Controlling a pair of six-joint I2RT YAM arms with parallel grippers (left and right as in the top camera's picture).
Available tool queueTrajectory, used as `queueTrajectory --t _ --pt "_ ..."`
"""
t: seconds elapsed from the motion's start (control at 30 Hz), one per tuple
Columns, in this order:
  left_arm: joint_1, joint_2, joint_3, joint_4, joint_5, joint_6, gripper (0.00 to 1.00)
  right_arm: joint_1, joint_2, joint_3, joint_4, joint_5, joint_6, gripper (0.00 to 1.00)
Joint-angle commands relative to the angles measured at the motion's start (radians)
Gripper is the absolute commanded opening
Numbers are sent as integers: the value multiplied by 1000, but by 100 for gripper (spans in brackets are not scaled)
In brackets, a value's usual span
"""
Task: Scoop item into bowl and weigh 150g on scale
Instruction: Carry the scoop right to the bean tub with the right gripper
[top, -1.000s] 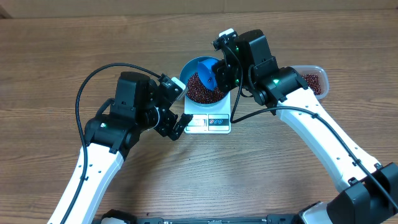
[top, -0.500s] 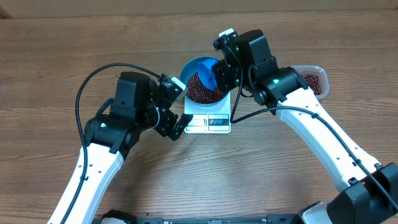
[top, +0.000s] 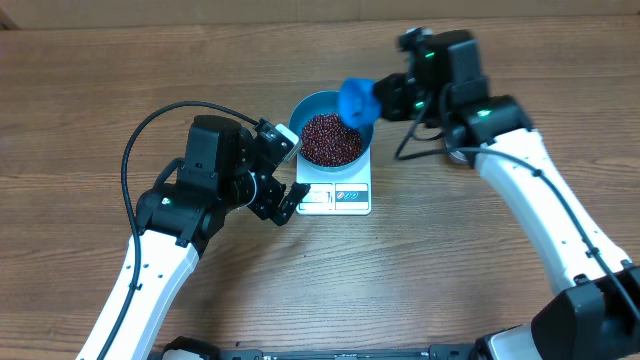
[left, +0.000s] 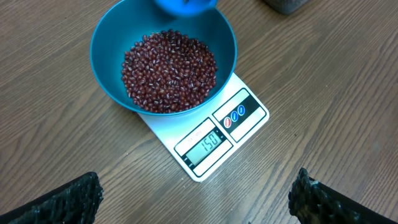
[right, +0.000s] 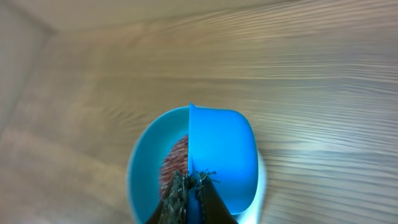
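The teal bowl stands on the white scale, and red-brown beans fill its bottom. In the left wrist view the bowl with its beans covers most of the scale, whose display reads 150. My right gripper is shut on the handle of a bright blue scoop held above the bowl's far right rim. From the right wrist, the scoop hangs over the bowl, clamped in the gripper. My left gripper stands open just left of the scale, holding nothing.
A black cable loops over the table left of the left arm. The right arm stretches across the table's right side. A pale wall edge runs along the table's far side.
The right arm has moved the scoop from above the bowl's middle toward its far right rim and swung up and to the right. The left arm has not moved.
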Motion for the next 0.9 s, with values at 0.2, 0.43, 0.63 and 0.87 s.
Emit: queueTrajectory --t 0.2,0.43,0.63,0.87 --pt "4 6 -10 3 18 15 100 -216 -111 21 -21 -19 14 4" --pt "4 6 -10 3 18 15 100 -329 -186 21 -102 12 -137 4" --pt "4 6 -10 3 18 15 100 -348 -199 21 -237 245 -374 4" --pt "4 6 -10 3 18 15 100 -348 -199 21 -252 385 -495 4"
